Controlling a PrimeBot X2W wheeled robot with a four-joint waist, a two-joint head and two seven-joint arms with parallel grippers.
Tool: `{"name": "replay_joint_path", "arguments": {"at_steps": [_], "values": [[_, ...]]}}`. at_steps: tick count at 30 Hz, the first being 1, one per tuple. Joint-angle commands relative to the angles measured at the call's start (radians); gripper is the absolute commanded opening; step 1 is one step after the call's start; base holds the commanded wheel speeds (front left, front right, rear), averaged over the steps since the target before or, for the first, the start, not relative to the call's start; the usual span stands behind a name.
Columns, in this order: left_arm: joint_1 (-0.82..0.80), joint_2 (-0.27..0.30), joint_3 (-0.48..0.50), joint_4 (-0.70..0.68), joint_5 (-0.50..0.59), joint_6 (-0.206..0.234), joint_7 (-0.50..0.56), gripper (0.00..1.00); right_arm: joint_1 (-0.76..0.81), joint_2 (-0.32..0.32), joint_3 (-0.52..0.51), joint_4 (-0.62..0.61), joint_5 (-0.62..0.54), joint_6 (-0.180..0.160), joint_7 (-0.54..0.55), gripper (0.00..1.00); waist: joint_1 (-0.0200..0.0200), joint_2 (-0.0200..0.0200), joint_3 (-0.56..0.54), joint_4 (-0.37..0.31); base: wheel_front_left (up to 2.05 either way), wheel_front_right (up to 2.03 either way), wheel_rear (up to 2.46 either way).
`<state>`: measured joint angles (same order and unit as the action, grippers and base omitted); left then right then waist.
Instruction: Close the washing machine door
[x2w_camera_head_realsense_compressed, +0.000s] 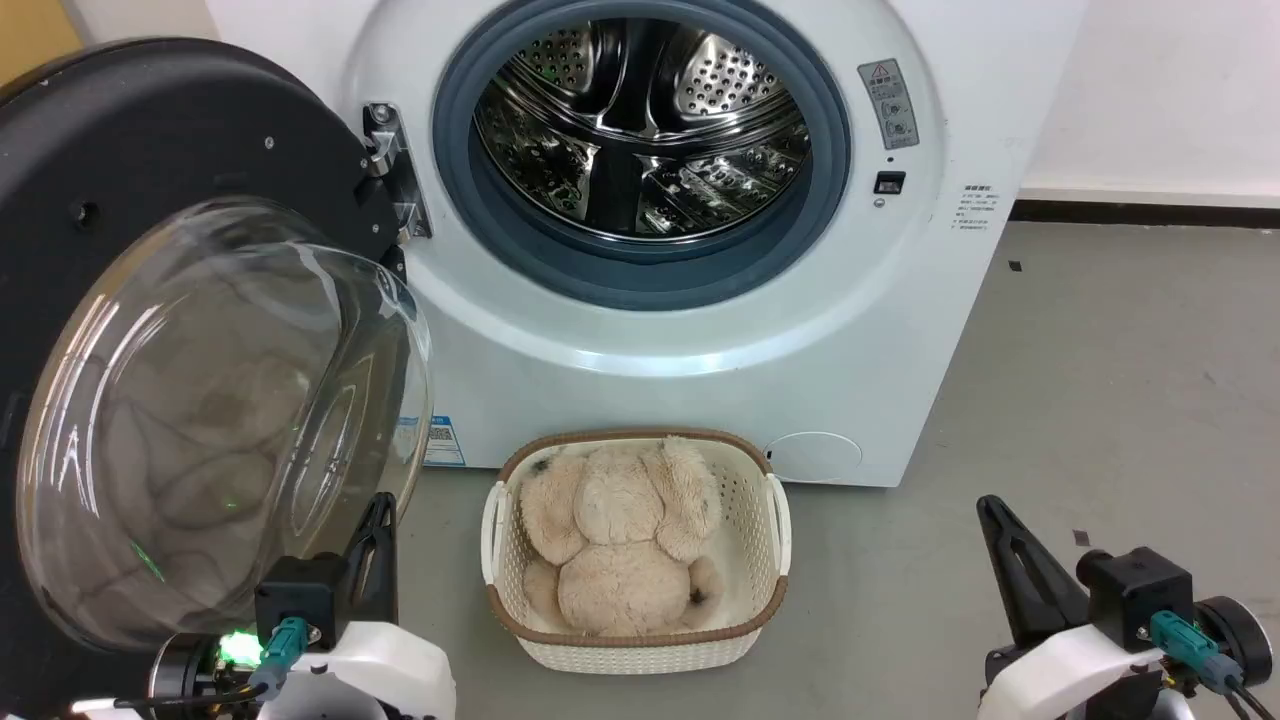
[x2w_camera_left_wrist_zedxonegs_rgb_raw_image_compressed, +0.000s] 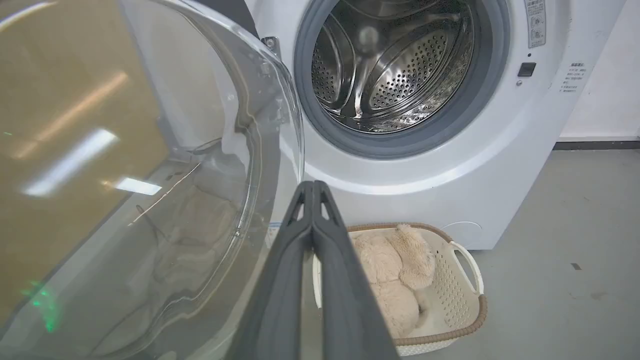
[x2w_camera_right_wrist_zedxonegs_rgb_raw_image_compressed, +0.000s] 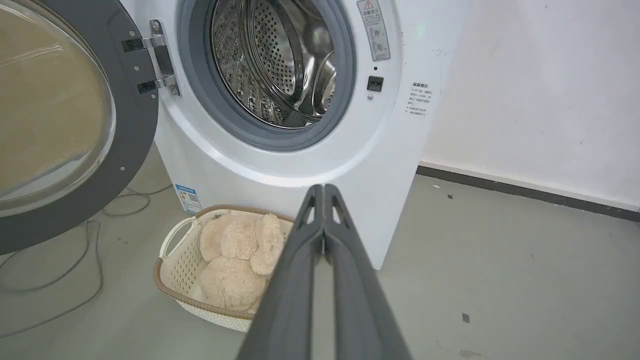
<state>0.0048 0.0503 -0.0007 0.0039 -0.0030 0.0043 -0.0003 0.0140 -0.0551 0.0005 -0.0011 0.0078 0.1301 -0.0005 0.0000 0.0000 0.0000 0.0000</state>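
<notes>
The washing machine door (x2w_camera_head_realsense_compressed: 200, 380) stands swung wide on its hinge (x2w_camera_head_realsense_compressed: 392, 170) at the left of the washing machine (x2w_camera_head_realsense_compressed: 720, 340), its glass bowl bulging toward the robot. The left tool (x2w_camera_head_realsense_compressed: 381, 512) has its fingers pressed together on nothing and sits just beside the bowl's lower rim. The right tool (x2w_camera_head_realsense_compressed: 992, 512), also pinched shut and empty, hangs well apart over bare floor (x2w_camera_head_realsense_compressed: 1120, 380).

The likeliest trouble is the left arm itself. It sits on the inner, glass side of the door, so a swing toward the drum (x2w_camera_head_realsense_compressed: 640, 130) could catch the bowl on the fingers or forearm. A push on the smooth curved glass may also slide off, and a weak push could leave the door unlatched.

The basket (x2w_camera_head_realsense_compressed: 757, 520) holding a plush toy (x2w_camera_head_realsense_compressed: 620, 550) sits on the floor right against the machine's front. It looks lower than the door's bottom edge, though I cannot tell for sure. To the right the floor is free for moving.
</notes>
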Motion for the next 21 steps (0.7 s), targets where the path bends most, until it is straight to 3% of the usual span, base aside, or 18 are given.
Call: {"name": "replay_joint_path", "arguments": {"at_steps": [1,21], "values": [[-0.005,0.0,0.001,-0.004,0.003,-0.004,0.0,0.0,-0.014,0.005,0.0,0.001,-0.008,0.001,0.0,0.0,0.0,0.0,0.0,0.0,0.0,0.0,0.0],[-0.005,0.0,0.001,-0.004,0.003,-0.004,0.0,0.0,-0.014,0.005,0.0,0.001,-0.008,0.001,0.0,0.0,0.0,0.0,0.0,0.0,0.0,0.0,0.0]]}}
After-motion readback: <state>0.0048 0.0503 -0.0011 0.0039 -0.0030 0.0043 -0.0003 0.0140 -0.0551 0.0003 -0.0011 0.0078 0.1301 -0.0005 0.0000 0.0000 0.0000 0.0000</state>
